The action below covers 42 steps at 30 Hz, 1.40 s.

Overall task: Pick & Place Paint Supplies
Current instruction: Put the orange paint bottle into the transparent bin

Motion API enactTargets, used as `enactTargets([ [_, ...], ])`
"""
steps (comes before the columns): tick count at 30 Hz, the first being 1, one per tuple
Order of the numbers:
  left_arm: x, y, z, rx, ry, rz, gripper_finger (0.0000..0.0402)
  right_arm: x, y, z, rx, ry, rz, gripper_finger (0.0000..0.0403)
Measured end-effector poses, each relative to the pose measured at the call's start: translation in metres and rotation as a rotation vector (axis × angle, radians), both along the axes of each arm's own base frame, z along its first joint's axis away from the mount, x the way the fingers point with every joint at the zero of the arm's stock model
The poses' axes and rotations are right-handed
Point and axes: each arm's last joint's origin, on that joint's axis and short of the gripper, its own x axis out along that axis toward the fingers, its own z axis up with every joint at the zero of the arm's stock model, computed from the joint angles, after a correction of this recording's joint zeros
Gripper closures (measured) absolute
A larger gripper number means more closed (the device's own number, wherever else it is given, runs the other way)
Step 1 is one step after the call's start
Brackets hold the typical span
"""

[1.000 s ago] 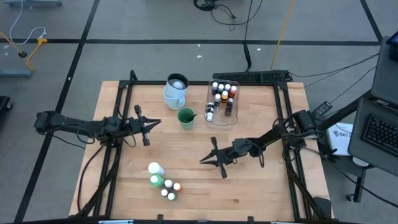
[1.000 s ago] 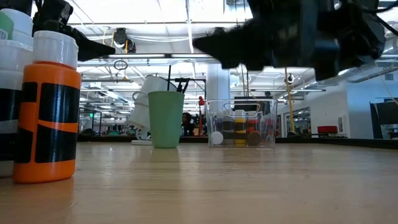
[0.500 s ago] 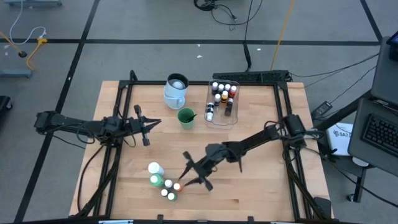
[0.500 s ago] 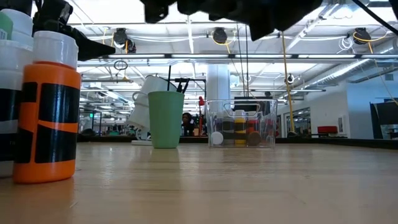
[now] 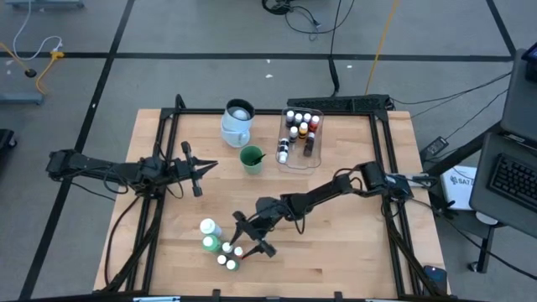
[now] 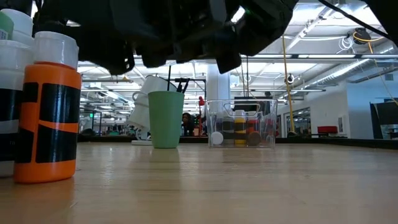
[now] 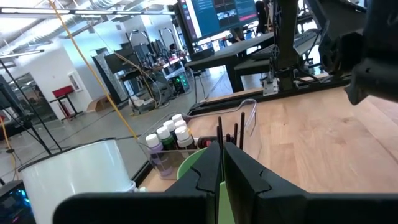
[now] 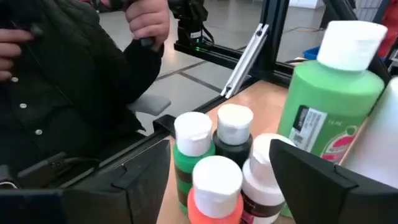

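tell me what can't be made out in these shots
- Tub contents: too small in the high view to count or read.
- Right gripper: its dark blur fills the low view's top.
- Left gripper: its fingers block the green cup in the left wrist view.
- Green bottle: label partly cut off.

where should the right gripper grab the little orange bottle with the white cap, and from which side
Grip the small orange bottle across its white cap or the neck just under it, coming in nearly level from the right. It stands upright, packed against the other small bottles and near the big green bottle, so its other sides look crowded. The right gripper is already over the cluster with its fingers open around it.
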Motion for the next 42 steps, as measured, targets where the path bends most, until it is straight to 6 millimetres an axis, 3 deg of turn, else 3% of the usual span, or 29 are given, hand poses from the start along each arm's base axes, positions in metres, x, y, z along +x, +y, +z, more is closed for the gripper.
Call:
enactTargets([
  [26, 0.000, 0.000, 0.000, 0.002, 0.001, 0.000, 0.0376, 0.001, 0.003, -0.021, -0.019, 0.072, -0.046, 0.0176],
  [34, 0.000, 0.000, 0.000, 0.010, 0.004, 0.000, 0.0376, 0.001, 0.004, -0.021, -0.012, 0.072, -0.046, 0.0218],
  [42, 0.000, 0.000, 0.000, 0.010, 0.005, 0.000, 0.0376, 0.001, 0.004, -0.020, -0.024, 0.050, -0.041, 0.0295],
])
